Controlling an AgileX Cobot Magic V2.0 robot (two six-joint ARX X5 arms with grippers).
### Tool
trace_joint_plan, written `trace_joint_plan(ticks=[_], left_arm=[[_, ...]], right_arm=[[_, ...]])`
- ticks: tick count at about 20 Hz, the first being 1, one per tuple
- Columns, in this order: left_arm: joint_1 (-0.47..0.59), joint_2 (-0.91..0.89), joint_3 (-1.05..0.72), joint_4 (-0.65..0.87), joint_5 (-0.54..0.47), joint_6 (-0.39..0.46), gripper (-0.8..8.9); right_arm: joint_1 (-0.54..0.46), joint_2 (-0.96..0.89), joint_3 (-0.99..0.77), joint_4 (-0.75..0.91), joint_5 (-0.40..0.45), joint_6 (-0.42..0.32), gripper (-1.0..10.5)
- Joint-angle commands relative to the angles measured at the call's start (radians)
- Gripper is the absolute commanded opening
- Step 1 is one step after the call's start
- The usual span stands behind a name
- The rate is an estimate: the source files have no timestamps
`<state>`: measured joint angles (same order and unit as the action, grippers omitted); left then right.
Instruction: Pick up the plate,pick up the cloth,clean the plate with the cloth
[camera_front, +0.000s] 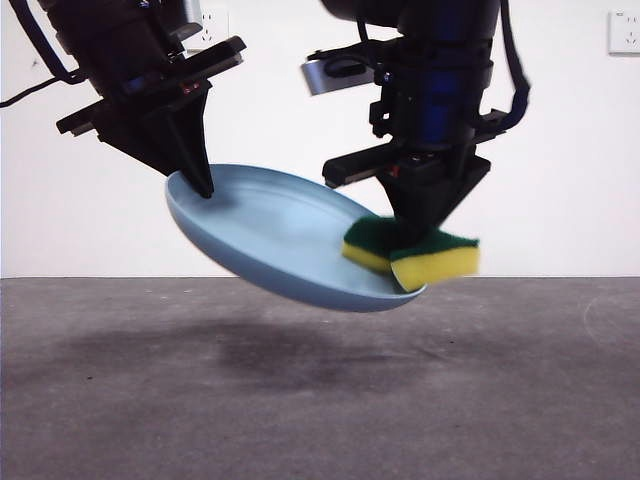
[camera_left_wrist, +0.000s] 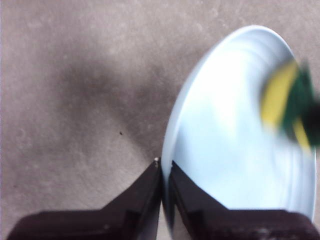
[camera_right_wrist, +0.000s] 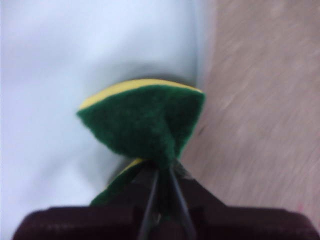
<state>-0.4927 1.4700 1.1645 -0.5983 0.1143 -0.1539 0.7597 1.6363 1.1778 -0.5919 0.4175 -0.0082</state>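
Observation:
The light-blue plate (camera_front: 280, 235) hangs tilted above the table, its left rim high and its right rim low. My left gripper (camera_front: 204, 190) is shut on the plate's high rim; in the left wrist view the jaws (camera_left_wrist: 164, 167) pinch the plate's edge (camera_left_wrist: 220, 150). My right gripper (camera_front: 418, 245) is shut on the cloth, a yellow sponge with a green layer (camera_front: 415, 255), and presses it on the plate's low right part. In the right wrist view the squeezed sponge (camera_right_wrist: 145, 122) lies against the plate (camera_right_wrist: 75, 60), near its rim. The sponge shows blurred in the left wrist view (camera_left_wrist: 287, 105).
The grey table (camera_front: 320, 400) lies below with the plate's shadow on it. A white wall with sockets (camera_front: 625, 32) stands behind. A faint ring mark (camera_front: 612, 320) shows on the table at the right.

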Motion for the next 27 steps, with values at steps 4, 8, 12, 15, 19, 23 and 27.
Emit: trace_joint_plan(ticks=[4, 8, 12, 15, 19, 23, 27], left_arm=[[-0.024, -0.003, 0.002, -0.014, 0.026, 0.001, -0.08], [-0.025, -0.003, 0.002, -0.002, 0.009, 0.033, -0.08], [-0.003, 0.010, 0.001, 0.008, -0.181, 0.101, -0.08], [0.049, 0.058, 0.001, 0.033, -0.198, 0.106, -0.08], [0.110, 0.185, 0.001, 0.061, -0.198, 0.135, -0.08], [0.160, 0.301, 0.001, 0.074, -0.198, 0.156, -0.08], [0.181, 0.330, 0.001, 0.079, -0.188, 0.155, 0.14]], right_arm=[[-0.079, 0.007, -0.008, 0.285, -0.295, -0.005, -0.2], [-0.092, 0.000, -0.008, 0.404, -0.497, 0.037, -0.2], [-0.098, -0.088, -0.008, 0.348, -0.516, 0.044, -0.2], [-0.106, -0.181, -0.008, 0.278, -0.513, 0.032, -0.2], [-0.144, -0.307, -0.008, 0.177, -0.512, 0.025, -0.2], [-0.196, -0.409, -0.008, 0.063, -0.512, 0.025, -0.2], [-0.259, -0.446, -0.008, -0.009, -0.512, 0.026, -0.2]])
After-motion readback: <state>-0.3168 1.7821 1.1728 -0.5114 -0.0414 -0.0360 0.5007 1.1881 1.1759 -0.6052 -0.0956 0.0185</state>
